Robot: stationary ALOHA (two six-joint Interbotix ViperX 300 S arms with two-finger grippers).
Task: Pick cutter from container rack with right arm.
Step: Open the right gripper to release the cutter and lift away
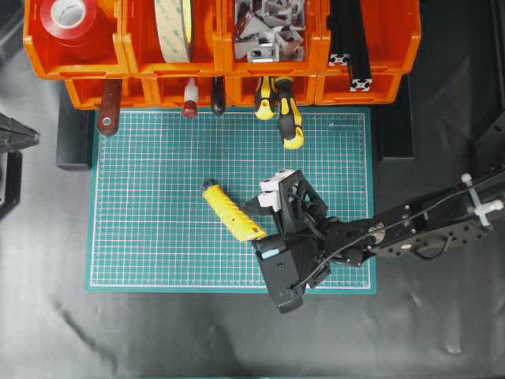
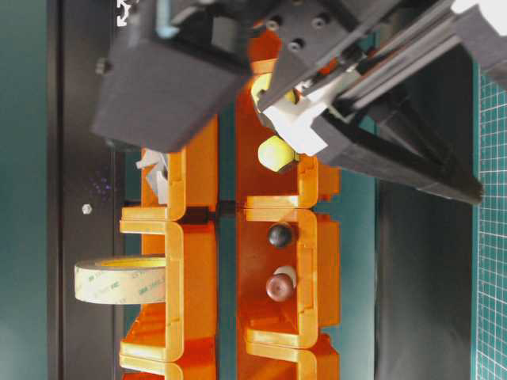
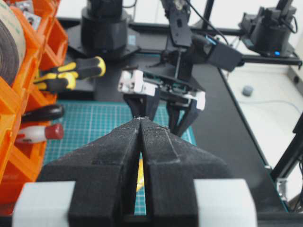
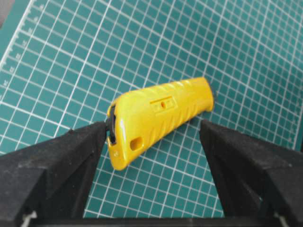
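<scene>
The yellow cutter (image 1: 231, 210) is tilted over the green mat (image 1: 150, 245), out of the orange container rack (image 1: 221, 67). My right gripper (image 1: 257, 221) is open and low over the cutter's near end. In the right wrist view the cutter (image 4: 158, 116) lies slantwise between the fingers. The left fingertip (image 4: 97, 135) is at its dark-slotted end and the right finger stands apart. My left gripper (image 1: 17, 139) is shut and empty at the left edge, off the mat. It fills the left wrist view (image 3: 140, 120), facing the right gripper (image 3: 163, 120).
The rack's top bins hold red tape (image 1: 68, 17), a tape roll (image 1: 175, 28), metal brackets (image 1: 268, 28) and black profiles (image 1: 347, 39). From the lower bins stick out yellow-and-black screwdrivers (image 1: 288, 117) and dark handles (image 1: 109, 106). The rack also shows in the table-level view (image 2: 190, 261).
</scene>
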